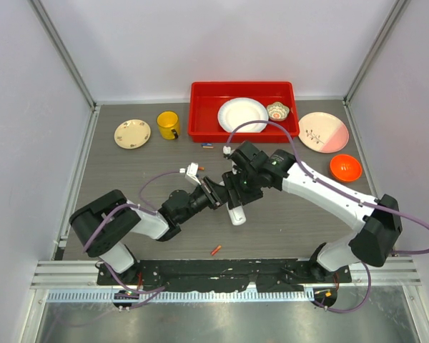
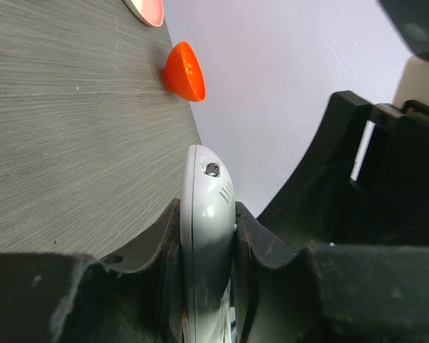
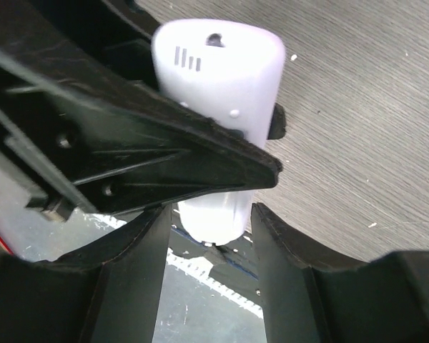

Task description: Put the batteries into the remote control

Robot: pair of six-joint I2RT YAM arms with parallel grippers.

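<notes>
Centrally on the desk [image 1: 114,171], well short of the red tray [image 1: 197,107] at its far edge, the two arms meet. Left gripper [image 2: 207,218]: fingers clamped on the remote control [image 3: 222,71], holding it at the desk's middle. Right gripper [image 3: 211,214]: jaws parted, straddling one end of the remote control, a slim gap visible on one side. One orange battery [image 1: 215,250] lies near the near edge.

Remote control [image 1: 237,213] mid-table, battery [image 1: 215,250] before it near the front edge, tray [image 1: 204,111] behind, perhaps batteries [image 1: 208,146] just before it
</notes>
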